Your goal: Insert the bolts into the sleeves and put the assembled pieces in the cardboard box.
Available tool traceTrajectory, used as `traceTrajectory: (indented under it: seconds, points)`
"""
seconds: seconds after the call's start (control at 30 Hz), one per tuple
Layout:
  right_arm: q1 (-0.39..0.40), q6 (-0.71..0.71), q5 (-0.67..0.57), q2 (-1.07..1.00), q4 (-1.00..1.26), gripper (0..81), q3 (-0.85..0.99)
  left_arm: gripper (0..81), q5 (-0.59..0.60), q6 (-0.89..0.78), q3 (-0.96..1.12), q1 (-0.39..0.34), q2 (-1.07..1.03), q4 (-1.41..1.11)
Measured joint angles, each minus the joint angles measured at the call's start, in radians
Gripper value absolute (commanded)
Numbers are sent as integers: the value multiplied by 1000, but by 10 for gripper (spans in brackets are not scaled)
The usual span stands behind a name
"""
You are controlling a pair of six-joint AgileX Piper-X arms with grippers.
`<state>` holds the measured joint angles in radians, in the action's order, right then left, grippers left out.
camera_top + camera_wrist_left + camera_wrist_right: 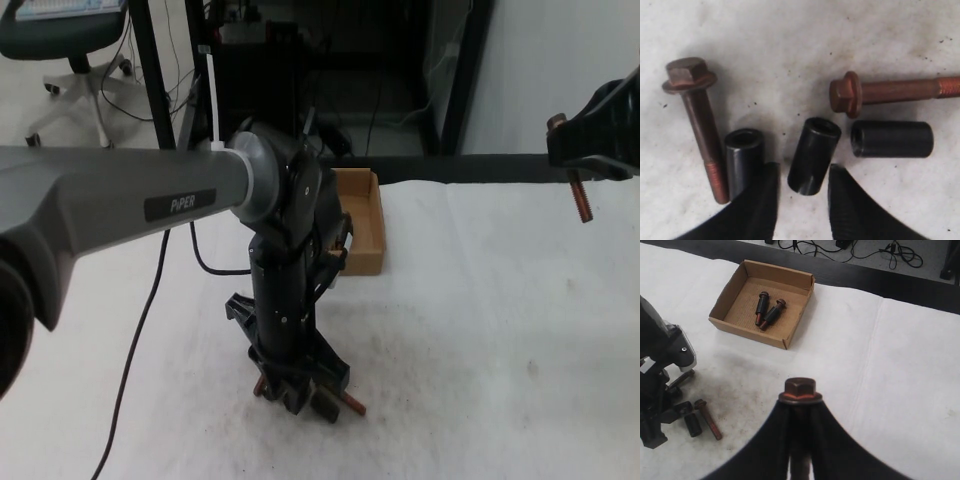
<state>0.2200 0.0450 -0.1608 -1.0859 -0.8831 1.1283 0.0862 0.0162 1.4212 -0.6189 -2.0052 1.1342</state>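
So the left gripper (804, 172) is down at the white bench cloth (790, 35), fingers spread, with the middle sleeve (814, 150) sitting between them. Can't tell if they touch it. A second sleeve (741, 150) lies just beside one finger and a third sleeve (891, 139) is near, plus a loose bolt (697, 115) and another bolt (890, 91). The right gripper (800, 407) is up off the bench, pinching a held bolt (800, 390) just under its head. The cardboard box (747, 330) has two assembled pieces (768, 310) lying in it.

Two assembled pieces (772, 314) lie inside the cardboard box (747, 332) on the bench (890, 365).
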Motion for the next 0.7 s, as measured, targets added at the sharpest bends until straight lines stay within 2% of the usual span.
traceTrajectory:
  seconds: [0.43, 0.7]
  points:
    - [0, 0, 0, 0, 0, 8, 0, 309, 13, 35, 0, 0, 0, -31]
    - [0, 0, 0, 0, 0, 8, 0, 349, 13, 44, 0, 0, 0, -38]
